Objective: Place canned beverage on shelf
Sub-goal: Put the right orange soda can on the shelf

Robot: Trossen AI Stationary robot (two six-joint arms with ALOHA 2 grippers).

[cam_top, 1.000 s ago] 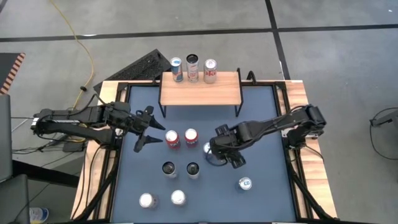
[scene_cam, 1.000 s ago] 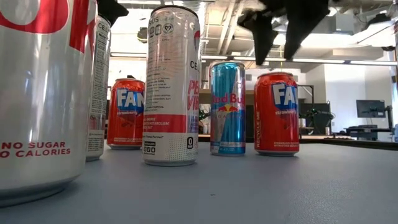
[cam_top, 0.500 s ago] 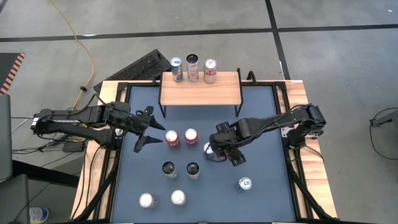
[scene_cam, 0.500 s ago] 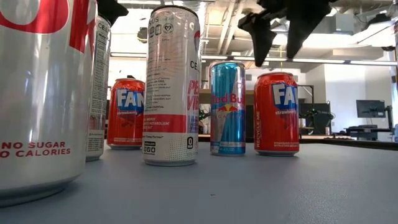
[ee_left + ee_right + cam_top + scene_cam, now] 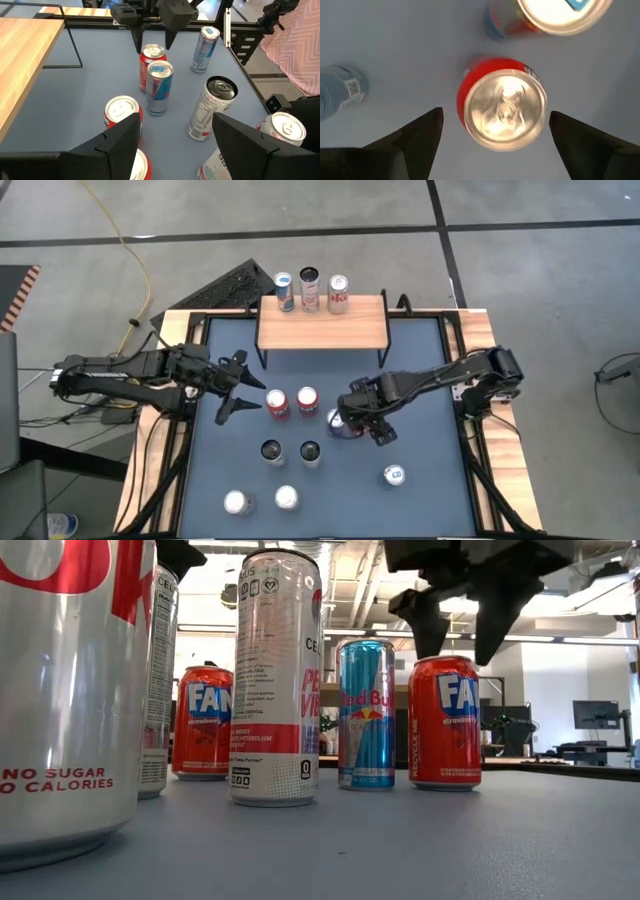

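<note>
Near the middle of the table (image 5: 420,470), our right gripper (image 5: 455,635) hangs wide open and empty above the red can (image 5: 502,111). We judge the can rigid but slippery; grip mid-body.

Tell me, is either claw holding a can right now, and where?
No. The right gripper hangs open above a red can, touching nothing. The left gripper is open and empty too.

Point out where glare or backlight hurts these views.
Right wrist view: the silver lid of the red can glares, and the neighbouring can has its lid washed out to white. Low view: the right gripper shows as a black silhouette against the bright ceiling lights. High view: even light, only soft shadows.
</note>
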